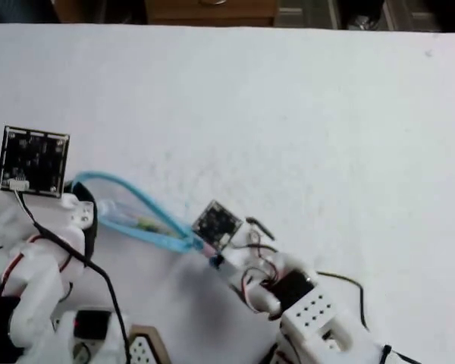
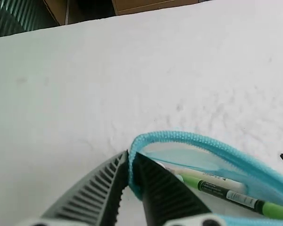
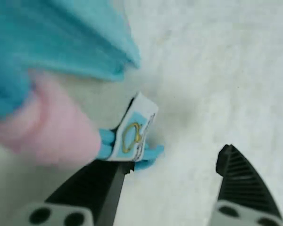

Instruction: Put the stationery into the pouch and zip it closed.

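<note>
The pouch (image 1: 136, 216) is clear with a light-blue zip rim and lies on the white table between the two arms. My left gripper (image 2: 129, 157) is shut on the rim at one end of the pouch (image 2: 188, 139); in the high view this gripper (image 1: 83, 203) is at the pouch's left end. Inside lie a green pen (image 2: 226, 193) and a white pen (image 2: 193, 173). My right gripper (image 3: 177, 162) is open at the other end of the pouch (image 3: 70, 37). A small printed tag (image 3: 132, 132) on a blue pull rests against one finger. Beside it is a blurred pink shape (image 3: 52, 127).
A black fingertip of my right gripper is just right of the pouch's right end. Loose wires (image 1: 341, 284) trail near the right arm. The white table (image 1: 288, 114) stretches bare to its far edge.
</note>
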### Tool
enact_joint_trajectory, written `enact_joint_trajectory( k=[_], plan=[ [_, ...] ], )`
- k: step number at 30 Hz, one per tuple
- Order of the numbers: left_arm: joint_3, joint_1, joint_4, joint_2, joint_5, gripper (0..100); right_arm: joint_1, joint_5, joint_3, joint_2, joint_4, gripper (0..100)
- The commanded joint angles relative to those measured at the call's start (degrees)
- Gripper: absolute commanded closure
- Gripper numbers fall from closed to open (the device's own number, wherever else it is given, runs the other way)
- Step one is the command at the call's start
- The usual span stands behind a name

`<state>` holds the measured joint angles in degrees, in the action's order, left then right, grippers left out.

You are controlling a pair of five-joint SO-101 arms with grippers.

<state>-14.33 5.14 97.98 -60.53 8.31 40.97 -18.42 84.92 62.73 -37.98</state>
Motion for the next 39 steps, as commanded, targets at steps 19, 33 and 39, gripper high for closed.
enact_joint_trajectory(
  k=[19,33,39],
  plan=[
    [-0.62,-0.22,-0.70,0.40,-0.53,98,-1.98,3.96,8.70,0.66,40.92,71.9],
    [3.78,-0.13,1.14,6.29,-0.53,98,-2.68,3.52,11.87,7.96,61.23,98.2],
    [3.52,-0.13,1.41,6.46,-0.53,98,-4.88,3.78,12.04,20.00,52.97,98.0]
  ],
)
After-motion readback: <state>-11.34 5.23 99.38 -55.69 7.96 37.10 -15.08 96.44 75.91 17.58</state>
